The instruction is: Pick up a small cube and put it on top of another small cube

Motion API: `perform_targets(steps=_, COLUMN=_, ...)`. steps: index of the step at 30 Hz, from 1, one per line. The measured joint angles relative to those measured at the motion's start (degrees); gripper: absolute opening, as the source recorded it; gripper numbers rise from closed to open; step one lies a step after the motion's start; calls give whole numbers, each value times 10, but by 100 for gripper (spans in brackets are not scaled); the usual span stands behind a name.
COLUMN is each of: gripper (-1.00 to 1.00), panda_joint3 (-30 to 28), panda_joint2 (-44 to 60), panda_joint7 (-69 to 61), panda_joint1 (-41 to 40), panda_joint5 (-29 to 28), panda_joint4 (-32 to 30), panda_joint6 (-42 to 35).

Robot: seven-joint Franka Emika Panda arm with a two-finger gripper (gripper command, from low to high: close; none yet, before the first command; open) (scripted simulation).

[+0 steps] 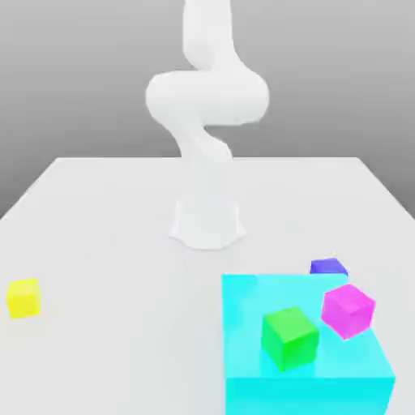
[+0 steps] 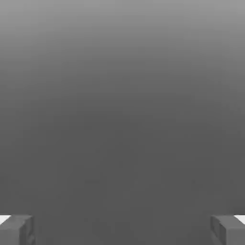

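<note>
The small dark blue cube [image 1: 328,267] lies on the white table [image 1: 105,235], just behind the big cyan block [image 1: 304,369] at the exterior view's right. On top of that block rests the small bright green cube [image 1: 289,336]. My gripper [image 2: 122,229] is open in the hand view, its two grey fingertips [image 2: 16,229] set far apart with nothing between them and only plain grey background ahead. The white arm [image 1: 207,97] rises from its base [image 1: 207,223] at the table's middle and runs out of the exterior view's top.
A magenta cube [image 1: 348,309] sits tilted on the cyan block beside the green one. A yellow cube [image 1: 23,297] lies alone at the exterior view's left edge. The table's edges show at the back and both sides.
</note>
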Motion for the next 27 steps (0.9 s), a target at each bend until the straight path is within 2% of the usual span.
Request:
perform_targets(steps=7, gripper=0, panda_joint3=39, panda_joint2=88, panda_joint7=36, panda_joint1=60, panda_joint5=60, panda_joint4=-84, panda_joint6=69)
perform_targets(steps=16, gripper=0, panda_joint3=122, panda_joint2=196, panda_joint7=96, panda_joint1=135, panda_joint5=116, panda_joint4=-188, panda_joint6=156)
perform_targets(steps=22, gripper=0, panda_joint3=188, panda_joint2=267, panda_joint7=153, panda_joint1=180, panda_joint5=134, panda_joint4=-259, panda_joint6=217)
perform_targets(steps=27, gripper=0, panda_joint3=250, panda_joint2=326, panda_joint7=217, panda_joint1=207, panda_joint5=125, panda_joint4=-318, panda_joint6=270)
